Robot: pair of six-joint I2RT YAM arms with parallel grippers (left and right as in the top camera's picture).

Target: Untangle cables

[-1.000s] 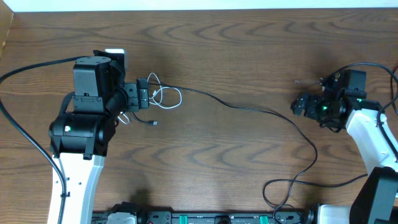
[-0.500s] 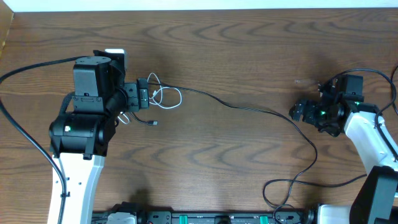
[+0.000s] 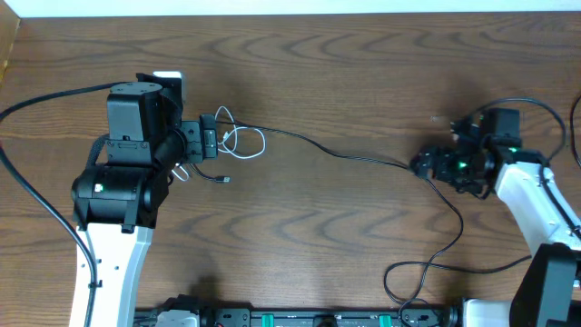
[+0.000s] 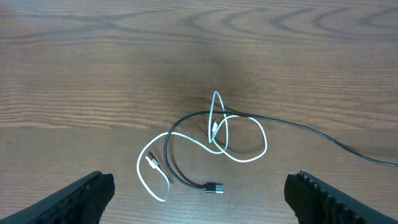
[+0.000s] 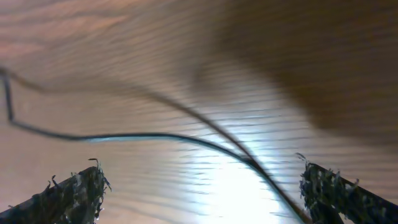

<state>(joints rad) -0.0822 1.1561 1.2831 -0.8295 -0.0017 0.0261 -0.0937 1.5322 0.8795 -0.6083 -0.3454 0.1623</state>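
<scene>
1. A thin black cord [image 4: 213, 187] snakes across the wood-grain table [image 3: 363, 73], with a short white cord [image 4: 247, 159] looped over its left end.
2. The left gripper [image 4: 200, 190] hangs above that tangle, jaws wide apart and empty.
3. The right gripper [image 5: 199, 186], jaws also wide apart and empty, has slid left over the black cord's middle.

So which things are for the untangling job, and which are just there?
For the job: long thin black cable; short white looped cable.
Just there: brown wooden table; thick black cables on the robot arms.
</scene>
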